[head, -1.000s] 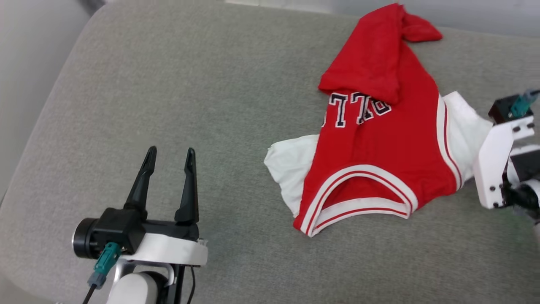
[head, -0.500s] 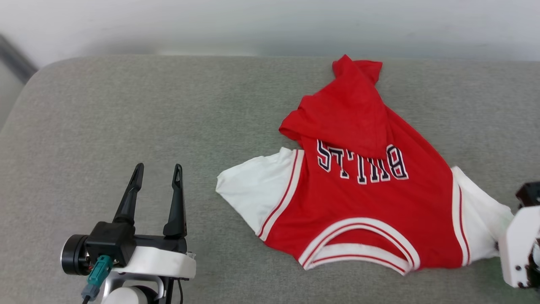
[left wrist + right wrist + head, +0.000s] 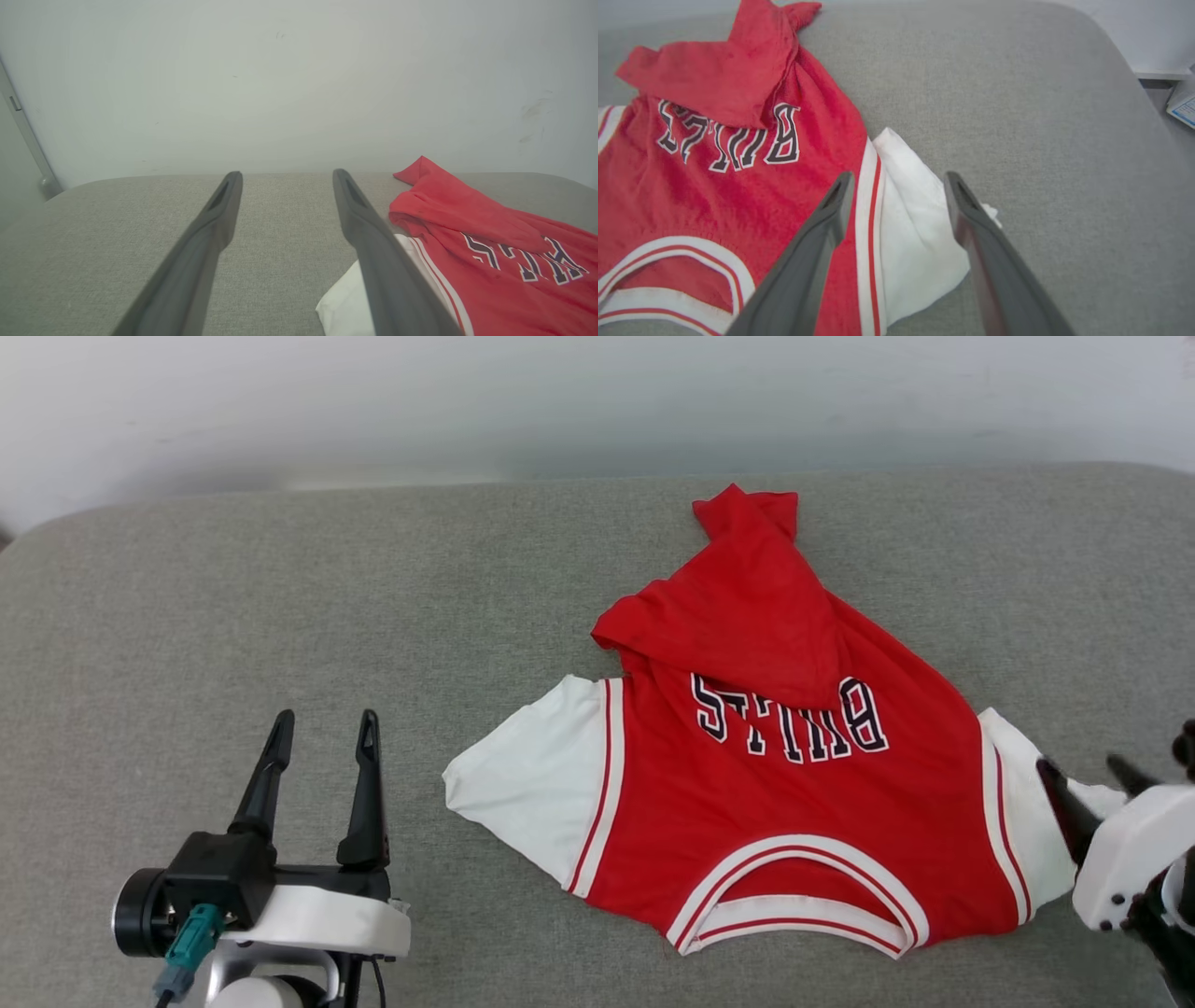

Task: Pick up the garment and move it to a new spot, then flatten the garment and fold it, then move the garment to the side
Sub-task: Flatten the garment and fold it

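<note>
Head: shirt (image 3: pixel 775 803) lies on grey cushion (image 3: pixel 280 597), right of centre, collar nearest, hem flopped over the top of the lettering. Left tool (image 3: pixel 326 717) wide open, empty, well left of it. Right tool (image 3: pixel 1078 763) at the right sleeve edge. Left wrist: fingers spread over bare cushion, shirt off to the right. Right wrist: tool open, straddling the white sleeve (image 3: pixel 915 233), gripping nothing.
</note>
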